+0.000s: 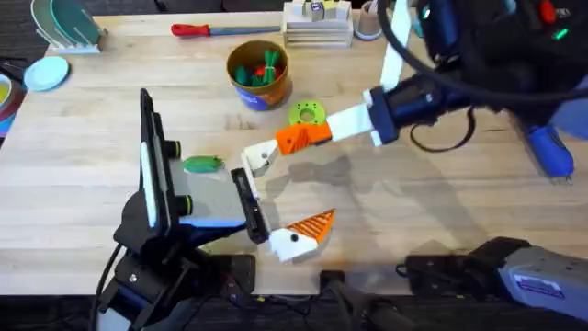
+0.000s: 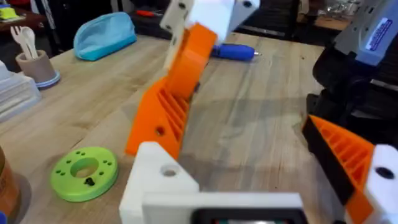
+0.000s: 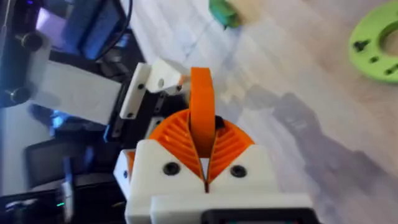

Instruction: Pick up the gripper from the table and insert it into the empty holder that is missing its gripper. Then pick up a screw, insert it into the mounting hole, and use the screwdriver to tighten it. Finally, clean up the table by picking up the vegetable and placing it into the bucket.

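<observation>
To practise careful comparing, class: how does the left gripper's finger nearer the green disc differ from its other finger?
The finger nearer the disc is bare white, with an open hole; the other finger carries a ribbed orange pad. The right gripper holds the orange gripper close by the bare finger; nothing is beside the other finger. Both are white mounts on the open left gripper.

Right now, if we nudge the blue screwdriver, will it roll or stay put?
Likely rolls: the screwdriver lies on its side, round-bodied, on the flat table. Probably rigid and fairly heavy, judging by its chunky body.
</observation>
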Available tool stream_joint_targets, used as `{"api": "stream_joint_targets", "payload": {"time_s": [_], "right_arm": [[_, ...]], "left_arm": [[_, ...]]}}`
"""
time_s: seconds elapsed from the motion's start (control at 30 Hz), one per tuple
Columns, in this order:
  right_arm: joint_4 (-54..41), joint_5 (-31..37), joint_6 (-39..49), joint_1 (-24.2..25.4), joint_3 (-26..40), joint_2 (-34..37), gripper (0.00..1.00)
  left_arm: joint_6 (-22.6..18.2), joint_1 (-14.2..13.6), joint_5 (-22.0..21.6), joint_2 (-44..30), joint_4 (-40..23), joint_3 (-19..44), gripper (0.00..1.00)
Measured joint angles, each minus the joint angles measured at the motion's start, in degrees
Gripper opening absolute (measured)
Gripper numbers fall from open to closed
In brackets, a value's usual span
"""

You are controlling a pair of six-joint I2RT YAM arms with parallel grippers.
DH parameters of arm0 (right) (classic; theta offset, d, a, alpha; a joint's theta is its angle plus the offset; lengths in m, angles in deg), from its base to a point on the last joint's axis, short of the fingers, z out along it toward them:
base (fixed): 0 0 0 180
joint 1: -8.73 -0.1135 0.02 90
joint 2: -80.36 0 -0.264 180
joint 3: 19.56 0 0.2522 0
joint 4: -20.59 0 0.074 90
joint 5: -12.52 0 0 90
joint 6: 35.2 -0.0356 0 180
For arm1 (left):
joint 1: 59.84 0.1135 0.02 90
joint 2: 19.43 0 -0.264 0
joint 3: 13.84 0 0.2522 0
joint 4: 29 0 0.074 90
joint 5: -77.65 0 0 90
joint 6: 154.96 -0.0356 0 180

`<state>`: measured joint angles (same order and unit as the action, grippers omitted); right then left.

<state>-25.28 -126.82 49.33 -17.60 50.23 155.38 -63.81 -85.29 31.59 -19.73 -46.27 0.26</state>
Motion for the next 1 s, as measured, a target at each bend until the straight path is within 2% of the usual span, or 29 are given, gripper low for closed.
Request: {"api": "stream_joint_targets", "payload": {"time_s": [0.13, 0.27, 0.53, 0.77, 1.0], "right_arm": [[4.8, -5.3, -5.1, 0.4, -5.1, 0.0, 0.009], [4.8, -8.3, -8.1, 0.6, -7.2, 0.0, 0.009], [5.0, -13.3, -10.2, 0.5, -7.7, 0.0, 0.009], [8.0, -14.8, -13.9, 0.7, -7.9, 0.3, 0.009], [13.0, -17.6, -19.9, 0.9, -7.9, 6.1, 0.008]], "left_arm": [[0.2, 0.2, 0.0, 0.0, 0.0, 0.0, 0.993], [0.4, 0.2, -0.1, 0.0, 0.0, 0.0, 0.993], [0.4, 0.3, 0.0, 0.0, 0.0, 0.0, 0.993], [0.4, 0.3, -0.2, 0.0, 0.0, 0.0, 0.992], [1.1, 0.7, -1.7, 0.0, 0.0, 0.0, 0.992]]}}
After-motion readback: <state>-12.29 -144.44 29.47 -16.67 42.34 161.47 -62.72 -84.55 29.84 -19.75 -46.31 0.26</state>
